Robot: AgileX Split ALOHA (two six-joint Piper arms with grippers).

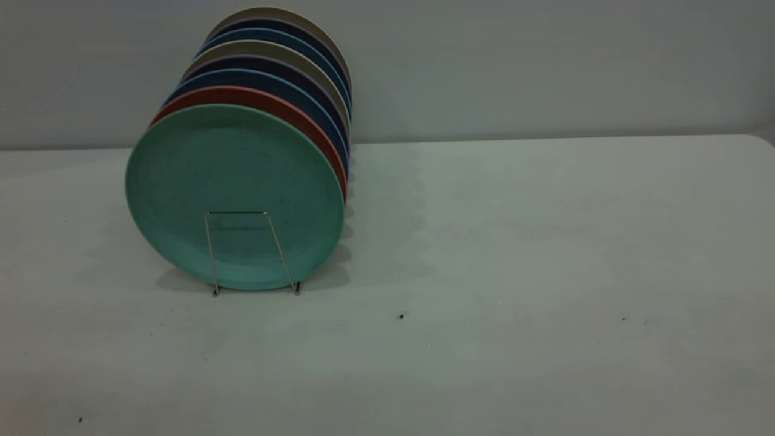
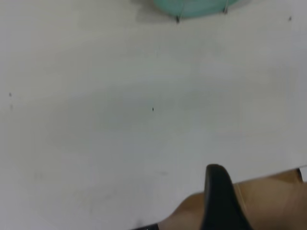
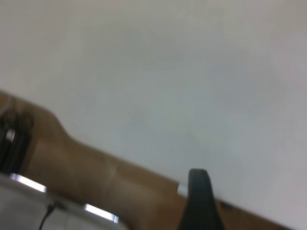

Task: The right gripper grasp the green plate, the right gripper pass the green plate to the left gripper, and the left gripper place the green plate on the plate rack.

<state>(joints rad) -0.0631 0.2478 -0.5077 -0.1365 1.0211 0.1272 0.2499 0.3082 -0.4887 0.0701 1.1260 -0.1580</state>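
Pale grey counter (image 1: 514,254) carries everything. Round matte teal-green plate (image 1: 233,194) already stands upright at the front of a row of plates, toward the back-left, behind the thin silvery wire rack (image 1: 251,251) loop. Each end effector, left (image 2: 218,199) and right (image 3: 199,199), shows one black finger at the near edge; I cannot tell their spread. Retreat clear, touching nothing.

Neither arm shows in the exterior view. Left gripper (image 2: 221,199): one black tapered finger visible in its own wrist view, tip rounded, second finger out of frame, so open or closed can't be told. Right gripper (image 3: 200,201): same in its wrist view, a single black finger, the other unseen. Both fingers hold nothing. Both arms are pulled back at the near table edge.
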